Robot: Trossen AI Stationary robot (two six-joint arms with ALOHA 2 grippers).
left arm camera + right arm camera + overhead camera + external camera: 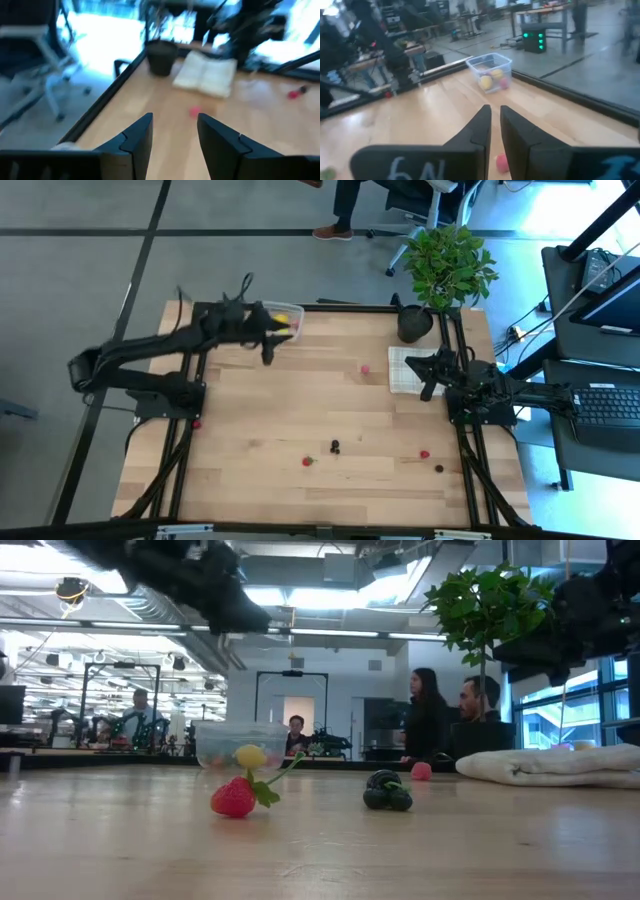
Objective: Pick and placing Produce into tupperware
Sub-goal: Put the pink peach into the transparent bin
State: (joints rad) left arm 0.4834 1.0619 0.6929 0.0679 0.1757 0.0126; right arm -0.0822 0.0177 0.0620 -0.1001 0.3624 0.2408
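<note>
— Surface point(260, 405)? Room?
— Pale wood planks, black frame round the edge. Grey floor beyond; behind, an open workshop with ceiling lights, benches, several seated and standing people.

— Landmark?
— Clear tupperware point(283, 318), at the far edge of the surface, left of centre. Yellow and pink pieces inside.

— Rest of the produce?
— Pink berry point(365, 367) to the right of the tupperware, mid-surface. Strawberry point(308, 461), dark berries point(335, 447), red berry point(424, 453) and dark berry point(438, 468) well nearer the front edge. White cloth point(403, 370) and black plant pot point(414, 323) far right of the tupperware.

— Hands?
— Left hand point(268, 352) raised just beside the tupperware, fingers parted, empty. Right hand point(428, 390) over the cloth, well apart from the tupperware, clenched on nothing.

— Any writing?
— White marks on the right hand's body point(415, 167), like "6N" upside down; otherwise nothing legible.
</note>
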